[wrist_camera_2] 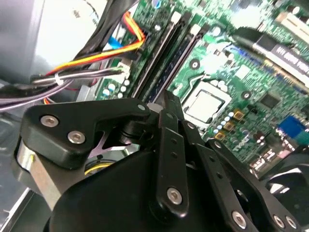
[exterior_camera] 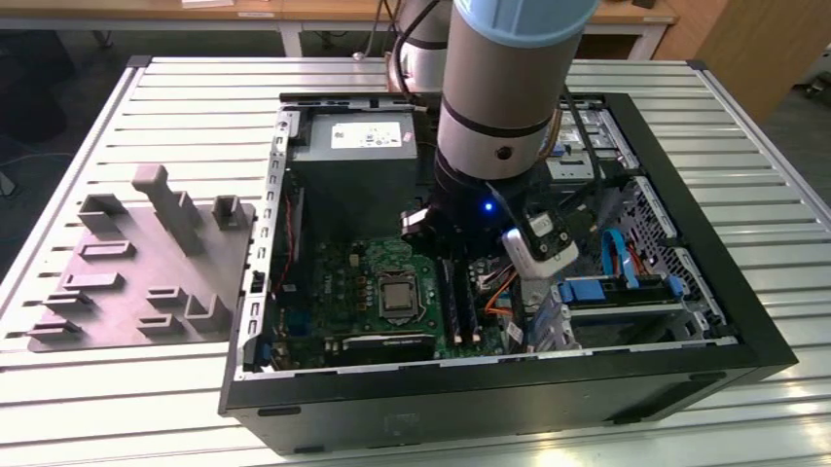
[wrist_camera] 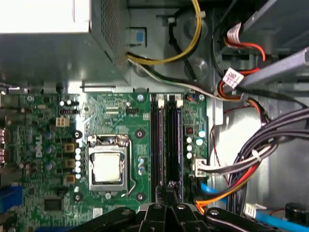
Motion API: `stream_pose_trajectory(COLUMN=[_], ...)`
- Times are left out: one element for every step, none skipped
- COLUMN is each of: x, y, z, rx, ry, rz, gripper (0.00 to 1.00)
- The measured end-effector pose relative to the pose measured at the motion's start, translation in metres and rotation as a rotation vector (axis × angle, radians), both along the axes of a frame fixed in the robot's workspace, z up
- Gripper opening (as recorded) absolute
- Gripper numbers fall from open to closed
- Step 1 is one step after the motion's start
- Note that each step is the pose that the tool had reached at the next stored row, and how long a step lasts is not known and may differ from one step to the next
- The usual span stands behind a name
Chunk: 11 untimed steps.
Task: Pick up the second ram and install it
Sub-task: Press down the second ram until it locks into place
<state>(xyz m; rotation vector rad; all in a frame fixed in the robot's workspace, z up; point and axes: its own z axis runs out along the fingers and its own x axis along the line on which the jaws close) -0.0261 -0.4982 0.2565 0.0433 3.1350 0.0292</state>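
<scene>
Black linkage bars of my tool (wrist_camera_2: 166,99) crowd the front of the second wrist view, and its two fingers meet in a narrow point with no gap that I can see. That point sits over the long black slot rails (wrist_camera_2: 181,36) on the green motherboard (wrist_camera_2: 251,63). Between the rails stands a dark-blue strip, the second ram (wrist_camera_2: 167,66), upright in its slot and running away from my fingertips. I can't tell whether the tips touch its edge. The metal-capped processor socket (wrist_camera_2: 207,104) lies just beside the rails, and a bundle of red, yellow and black cables (wrist_camera_2: 91,60) crosses on the other side.

In the first wrist view my tool (wrist_camera: 169,186) is again drawn together, its tip at one end of the slot rails (wrist_camera: 158,140). The second ram (wrist_camera: 177,140) shows as a bluish line in the slot farther from the processor socket (wrist_camera: 107,166).

In the exterior view my tool (exterior_camera: 449,243) reaches down into the open computer case (exterior_camera: 520,389) above the motherboard (exterior_camera: 350,282). The case sits on the slatted tabletop (exterior_camera: 130,389), with a grey fixture block (exterior_camera: 143,263) toward the exterior view's left.
</scene>
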Motion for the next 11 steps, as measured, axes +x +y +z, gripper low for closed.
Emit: stream_pose_trajectory(x=[0.0000, 0.0000, 0.0000, 0.0000, 0.0000, 0.0001, 0.0001, 0.0000, 0.0000, 0.0000, 0.0000], y=[0.0009, 0.0021, 0.0038, 0.0055, 0.0070, 0.0076, 0.0076, 0.0077, 0.0078, 0.0078, 0.0078], z=[-0.0001, -0.0001, -0.0003, -0.0003, -0.0004, -0.0005, -0.0005, -0.0005, -0.0005, -0.0005, -0.0005], rx=[0.0001, -0.0001, 0.0000, -0.0001, -0.0001, 0.0001, 0.0000, 0.0000, 0.0000, 0.0000, 0.0000], ry=[0.0000, 0.0000, 0.0000, 0.0000, 0.0001, 0.0000, 0.0000, 0.0000, 0.0000, 0.0000, 0.0000], rz=[0.000, 0.000, 0.000, 0.000, 0.000, 0.000, 0.000, 0.000, 0.000, 0.000, 0.000], gripper=[0.10, 0.10, 0.10, 0.10, 0.10, 0.10, 0.10, 0.10, 0.10, 0.10, 0.10])
